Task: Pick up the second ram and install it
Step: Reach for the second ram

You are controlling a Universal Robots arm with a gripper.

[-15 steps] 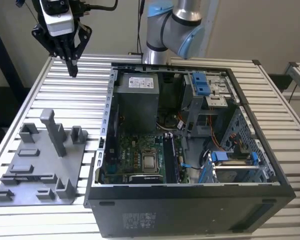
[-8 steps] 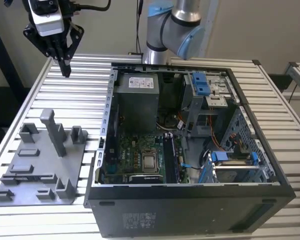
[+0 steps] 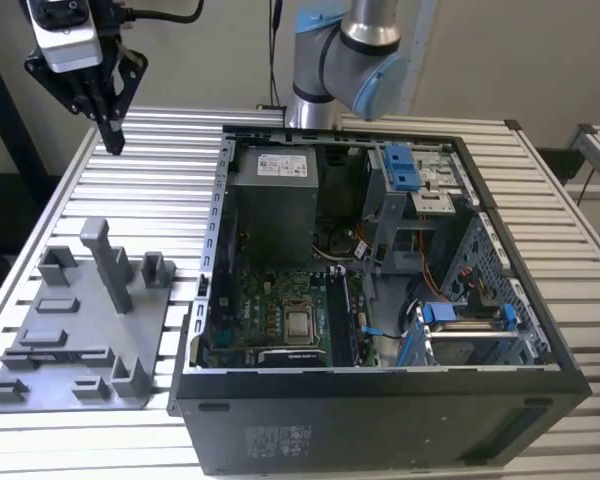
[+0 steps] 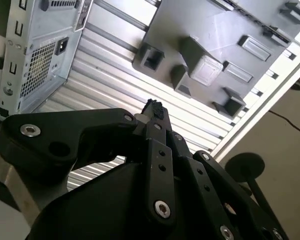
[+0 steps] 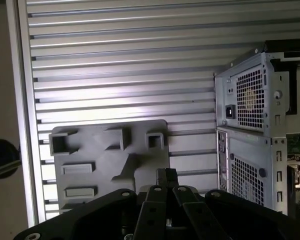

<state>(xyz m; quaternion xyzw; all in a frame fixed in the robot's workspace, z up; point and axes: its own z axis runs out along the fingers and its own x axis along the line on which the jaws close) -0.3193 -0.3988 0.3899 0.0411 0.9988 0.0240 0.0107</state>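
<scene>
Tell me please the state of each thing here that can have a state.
gripper, shut, holding nothing, in the air above the table.
computer case, on its side, side panel off, inside open to view.
grey tray, flat on the table, beside the case.
</scene>
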